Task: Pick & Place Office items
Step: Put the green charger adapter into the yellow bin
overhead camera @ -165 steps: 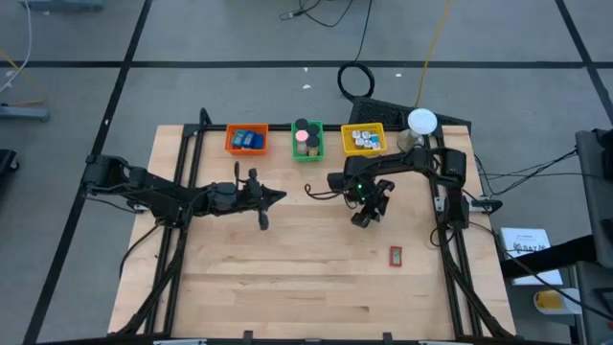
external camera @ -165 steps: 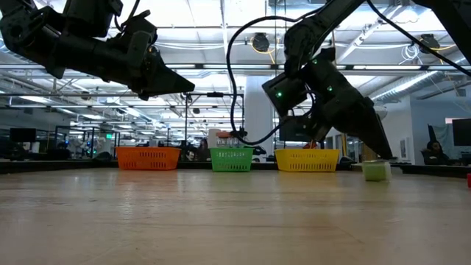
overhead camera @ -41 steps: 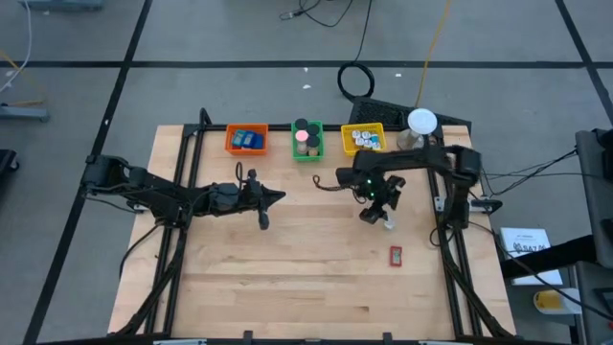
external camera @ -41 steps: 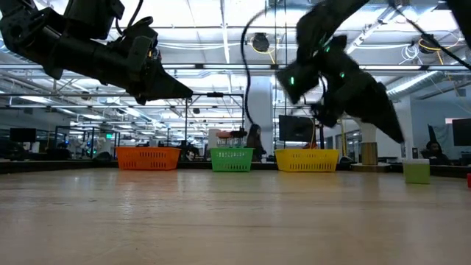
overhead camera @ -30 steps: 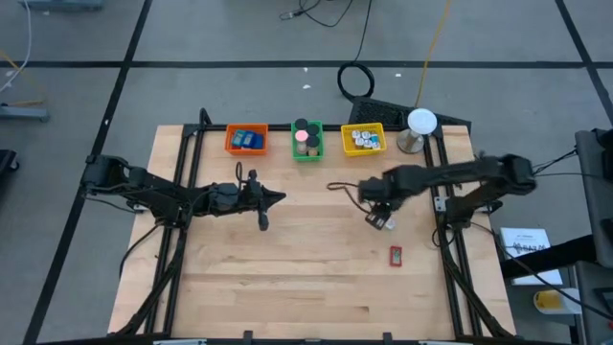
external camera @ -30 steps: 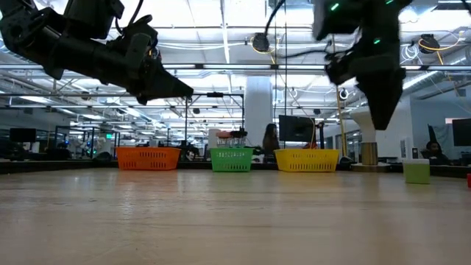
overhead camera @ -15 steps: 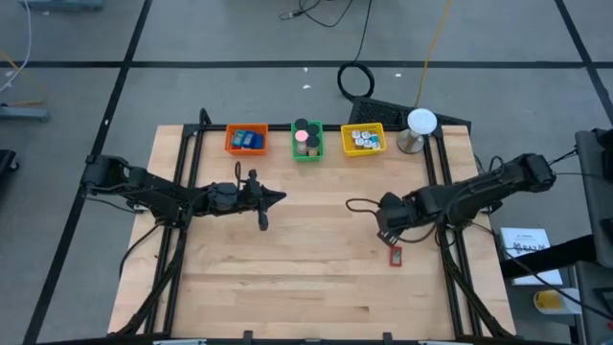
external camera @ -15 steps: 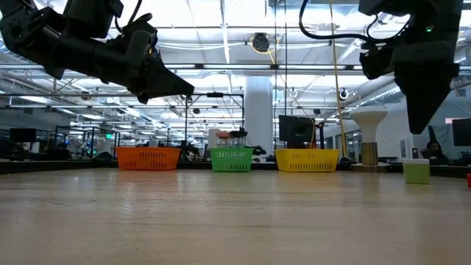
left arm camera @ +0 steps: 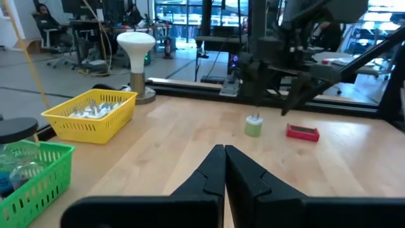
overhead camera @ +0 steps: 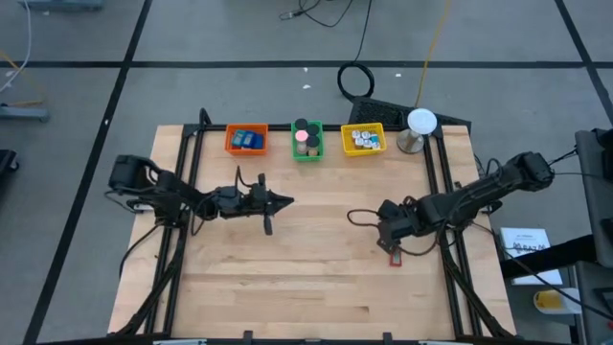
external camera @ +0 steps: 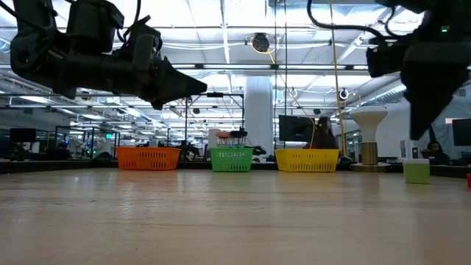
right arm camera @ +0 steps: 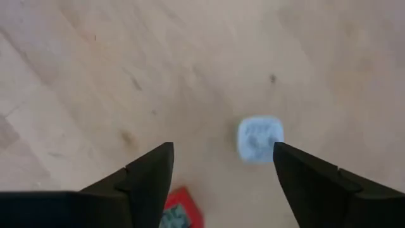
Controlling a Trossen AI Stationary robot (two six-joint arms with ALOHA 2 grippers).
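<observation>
Wooden boards make the table top (overhead camera: pixel 287 278), and behind it the low view looks into a large hall with ceiling lights. From above, three bins stand in a row at 12 o'clock on the table: an orange bin (overhead camera: pixel 246 140), a green bin (overhead camera: pixel 306 140) and a yellow bin (overhead camera: pixel 363 140), with a white-domed stand (overhead camera: pixel 420 129) beside the yellow one.

Only the left wrist view shows clearly what lies on the 3 o'clock side: a small green piece (left arm camera: pixel 254 125) standing upright with a pale top, and just beside it a flat red block (left arm camera: pixel 302 132) lying with its long axis across that view. In the high view the red block (overhead camera: pixel 394 257) is only partly seen, at 6 o'clock of the right gripper (overhead camera: pixel 390 233). The low view shows the green piece (external camera: pixel 416 171) far at 3 o'clock.

The right wrist view looks straight down: the right gripper (right arm camera: pixel 222 166) has its jaws wide and holds nothing; a pale, blurred square piece (right arm camera: pixel 259 139) lies between its fingers, and a red corner shows near one finger (right arm camera: pixel 149 171).

The left gripper (overhead camera: pixel 284 202) hangs over the table at 9 o'clock, its jaws pressed together and holding nothing.
</observation>
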